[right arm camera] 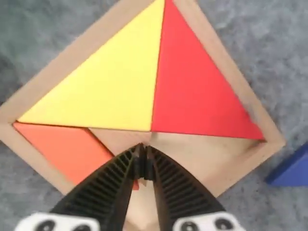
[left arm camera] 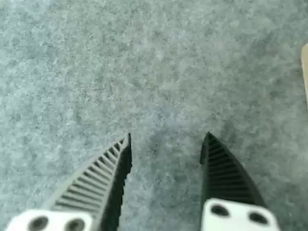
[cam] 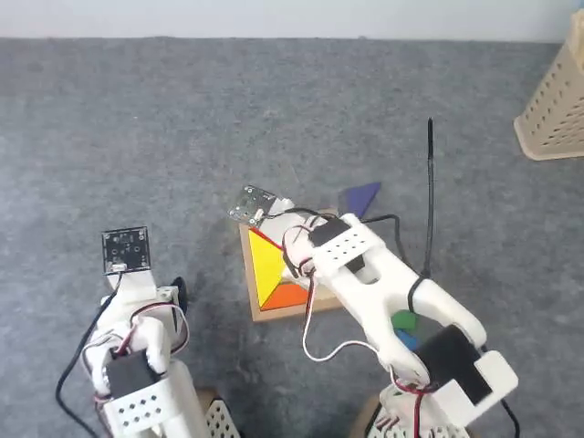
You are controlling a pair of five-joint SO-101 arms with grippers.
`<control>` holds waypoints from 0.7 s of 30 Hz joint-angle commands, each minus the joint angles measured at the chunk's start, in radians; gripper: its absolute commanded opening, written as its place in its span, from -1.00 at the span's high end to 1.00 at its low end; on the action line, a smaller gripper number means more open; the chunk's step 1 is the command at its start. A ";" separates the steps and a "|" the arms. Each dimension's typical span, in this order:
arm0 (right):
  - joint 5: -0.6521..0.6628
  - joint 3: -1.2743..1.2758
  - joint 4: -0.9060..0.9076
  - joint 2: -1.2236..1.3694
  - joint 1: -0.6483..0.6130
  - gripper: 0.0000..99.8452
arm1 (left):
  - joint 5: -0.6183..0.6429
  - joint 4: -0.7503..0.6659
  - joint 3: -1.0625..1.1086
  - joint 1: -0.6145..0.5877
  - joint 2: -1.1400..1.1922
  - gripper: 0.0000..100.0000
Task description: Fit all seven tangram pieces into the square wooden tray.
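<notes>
Wooden tray (right arm camera: 72,57) is lying on the grey bench (cam: 137,119), carrying a yellow triangle (right arm camera: 110,82) and a red triangle (right arm camera: 192,91). The right gripper (right arm camera: 143,156) is hovering above it, jaws pressed together; the left gripper (left arm camera: 166,144) is hanging, jaws spread.

Setting: robotics lab bench. Evidence: desk (cam: 137,119) covered in grey carpet-like felt; left arm (cam: 137,365) and right arm (cam: 392,292), white shells, exposed wiring; square wooden tray (cam: 248,274) of coloured puzzle pieces; perforated beige bin (cam: 557,100) at the edge; plain pale wall (cam: 274,16) behind.
</notes>
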 commanded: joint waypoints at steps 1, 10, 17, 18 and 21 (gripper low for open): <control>-0.031 0.000 -0.013 0.012 -0.030 0.99 | 0.009 0.003 -0.005 0.006 -0.012 0.55; -0.035 0.002 -0.004 0.012 -0.090 0.99 | 0.009 0.003 -0.005 0.006 -0.012 0.55; -0.040 0.003 0.027 -0.071 -0.068 0.99 | 0.009 0.003 -0.005 0.006 -0.012 0.55; -0.041 0.003 0.041 -0.101 -0.064 0.99 | 0.009 0.003 -0.005 0.006 -0.012 0.55; -0.098 0.003 0.077 -0.182 -0.050 0.99 | 0.009 0.003 -0.005 0.006 -0.012 0.55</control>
